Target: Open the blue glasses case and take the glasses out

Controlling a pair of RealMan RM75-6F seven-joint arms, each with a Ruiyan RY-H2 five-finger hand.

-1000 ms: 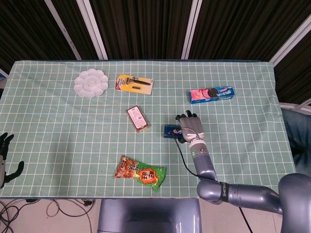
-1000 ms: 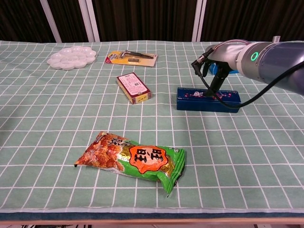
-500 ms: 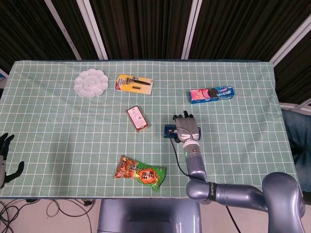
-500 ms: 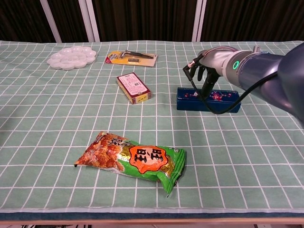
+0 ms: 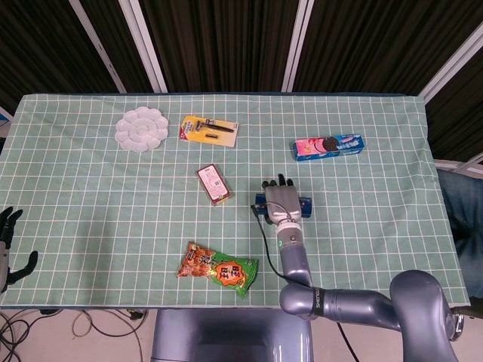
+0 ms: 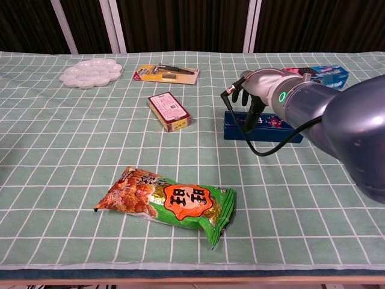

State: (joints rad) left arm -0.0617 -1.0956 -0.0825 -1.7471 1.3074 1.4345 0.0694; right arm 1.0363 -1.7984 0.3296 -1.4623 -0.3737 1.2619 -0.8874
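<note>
The blue glasses case point(image 5: 305, 204) lies closed on the green checked cloth, right of the table's middle; in the chest view the blue glasses case point(image 6: 272, 130) shows its long front side. My right hand point(image 5: 279, 199) lies over the middle of the case, palm down with fingers spread toward the far side. The frames do not show whether it touches the lid. In the chest view my right hand point(image 6: 242, 90) is plainly visible. My left hand point(image 5: 7, 243) hangs off the table's near left edge, fingers apart and holding nothing.
A small red box point(image 5: 213, 184) lies left of the case. An orange-green snack bag point(image 5: 219, 269) sits near the front edge. A white paint palette point(image 5: 141, 129) and a pen pack point(image 5: 209, 130) are at the back left, a cookie pack point(image 5: 328, 147) at the back right.
My right hand has slid leftward along the case, from its right part to its middle. The case and my left hand have not moved.
</note>
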